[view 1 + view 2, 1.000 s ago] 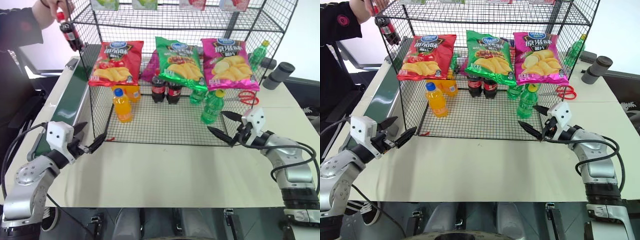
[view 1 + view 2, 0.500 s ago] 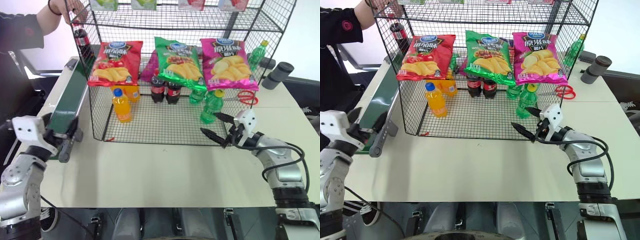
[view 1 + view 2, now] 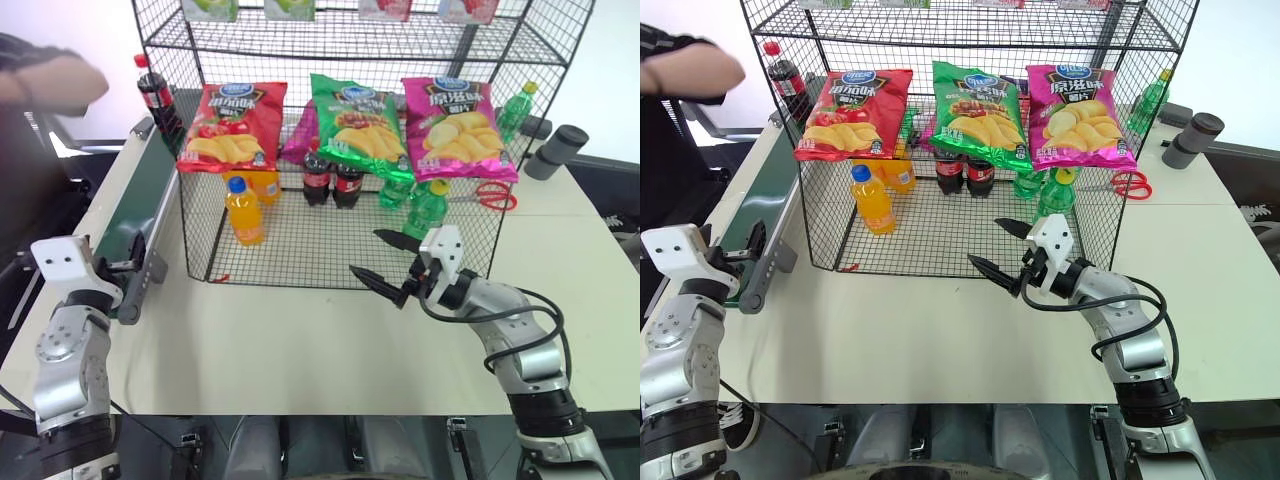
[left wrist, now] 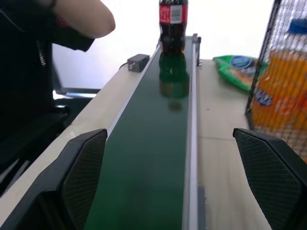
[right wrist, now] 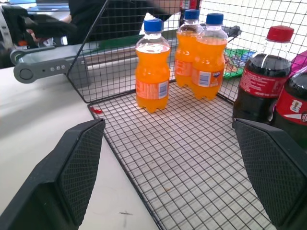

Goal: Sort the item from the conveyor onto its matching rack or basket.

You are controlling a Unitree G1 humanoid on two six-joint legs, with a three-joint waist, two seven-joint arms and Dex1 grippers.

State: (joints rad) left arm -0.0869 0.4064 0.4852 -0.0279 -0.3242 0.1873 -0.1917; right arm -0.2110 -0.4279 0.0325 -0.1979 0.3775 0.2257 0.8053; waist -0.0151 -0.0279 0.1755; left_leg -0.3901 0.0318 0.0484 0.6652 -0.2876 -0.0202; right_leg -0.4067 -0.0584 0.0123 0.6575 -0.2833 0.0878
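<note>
Standing upright at the far end of the belt (image 3: 140, 200), the cola bottle (image 3: 157, 93) is a small clear plastic bottle of dark brown drink with a red cap and a red label; it sits just outside the rack's (image 3: 300, 250) left wall. In the left wrist view we see its cap cut off by the frame edge and its reflection on the green belt surface. We cannot read the white lettering on its label. Two more cola bottles (image 3: 330, 178) stand on the rack floor, partly hidden behind the green chip bag (image 3: 357, 125). Printing on the red bag (image 3: 229, 125) and pink bag (image 3: 457, 125) is too small to read. A person's arm (image 3: 50, 80) appears blurred beside the belt. We see the left gripper (image 4: 182, 187) with fingers wide apart, holding nothing, at the belt's near end. We see the right gripper (image 3: 385, 262) likewise spread and holding nothing, at the rack's front edge.
</note>
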